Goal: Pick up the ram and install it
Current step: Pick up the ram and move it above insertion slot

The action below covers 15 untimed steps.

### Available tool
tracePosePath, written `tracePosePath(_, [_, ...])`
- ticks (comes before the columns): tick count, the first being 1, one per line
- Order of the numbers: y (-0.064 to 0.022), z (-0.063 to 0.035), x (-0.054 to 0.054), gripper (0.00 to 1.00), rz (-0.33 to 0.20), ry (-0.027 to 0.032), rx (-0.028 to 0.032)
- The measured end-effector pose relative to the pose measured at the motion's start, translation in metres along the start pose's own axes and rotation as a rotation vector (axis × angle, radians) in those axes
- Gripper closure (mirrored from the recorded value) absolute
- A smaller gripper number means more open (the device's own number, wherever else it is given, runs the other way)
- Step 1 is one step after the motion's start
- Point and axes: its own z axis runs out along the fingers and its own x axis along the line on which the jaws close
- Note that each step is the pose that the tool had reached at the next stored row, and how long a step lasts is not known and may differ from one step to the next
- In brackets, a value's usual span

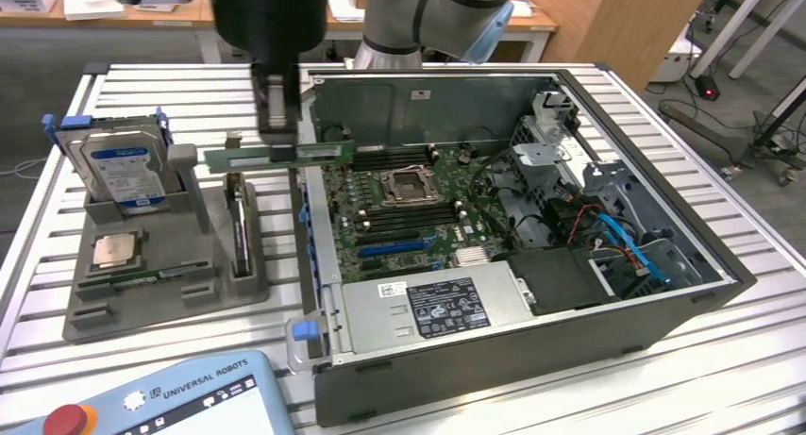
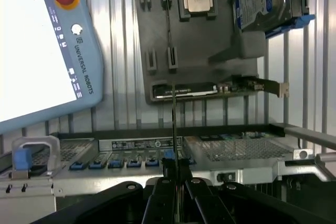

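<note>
- Exterior view: gripper [image 1: 279, 144] jaws pinching the ram [image 1: 327, 151] near mid-length; stick held level in air, above PC case [image 1: 686, 312] wall on the exterior view's left, beside gray parts fixture [image 1: 75, 312]
- Wrist view: ram edge-on betw. fingers [image 2: 157, 203]; judged light, stiff, thin, fragile; hold by flat faces, clear of contacts

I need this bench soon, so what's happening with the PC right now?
The arm's gripper is shut on the ram, holding it level in the air across the edge of the open computer case, beside the grey parts holder. The stick is not yet seated in the motherboard. A hard drive and a processor chip sit in the holder.
</note>
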Motion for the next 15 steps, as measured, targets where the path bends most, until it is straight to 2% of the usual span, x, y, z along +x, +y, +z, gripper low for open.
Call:
tracePosePath(7, [-0.0186, -0.0004, -0.001, 0.87, 0.0, 0.0, -0.0002])
tracePosePath(15, [-0.0208, -0.0004, -0.002, 0.87, 0.0, 0.0001, -0.0002])
